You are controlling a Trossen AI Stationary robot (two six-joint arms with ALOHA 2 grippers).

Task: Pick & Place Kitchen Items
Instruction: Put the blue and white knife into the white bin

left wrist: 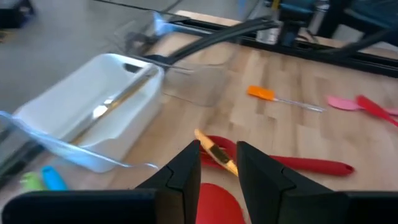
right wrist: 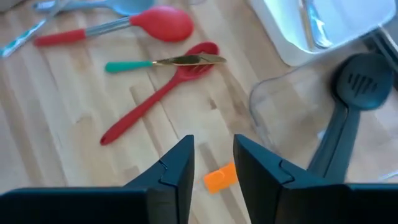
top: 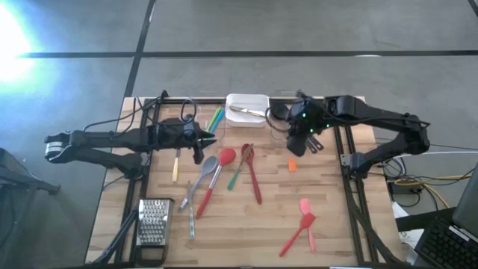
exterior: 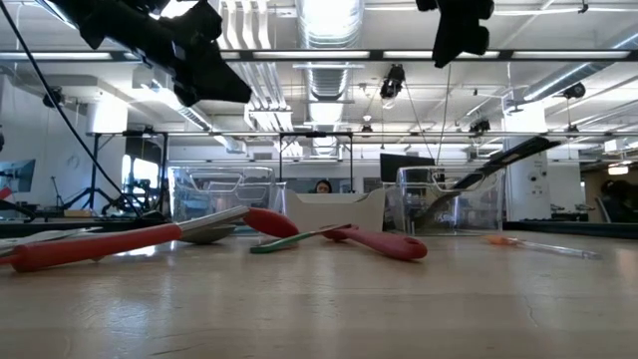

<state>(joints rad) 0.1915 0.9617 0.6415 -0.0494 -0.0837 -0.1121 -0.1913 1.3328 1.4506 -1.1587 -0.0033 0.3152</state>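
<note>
— What is the right claw (right wrist: 212,163) doing?
— It hangs above the wooden plank table (top: 321,179) with its fingers narrowly apart and nothing between them. Just below it lies a small orange-headed spatula (right wrist: 219,177), partly hidden by the fingers. Beside it a clear plastic bin (right wrist: 292,118) holds a black slotted spoon (right wrist: 360,81), its handle partly hidden by the claw.

— And the left claw (left wrist: 217,163)?
— It also stands narrow, holding nothing, above a red slotted spoon (left wrist: 298,163) and a gold-tipped, green-handled utensil (right wrist: 161,62). Ahead of it a white rectangular tray (left wrist: 93,118) holds metal cutlery (left wrist: 115,102), too blurred to identify.

— Anything farther out?
— A red spoon (top: 224,161), a grey spoon (top: 205,168), pink spatulas (top: 305,217) and a metal grater (top: 152,221). No writing is legible. Behind the table is a workshop with ceiling ducts and strip lights, and a person's head (exterior: 323,185) shows past the tray.
</note>
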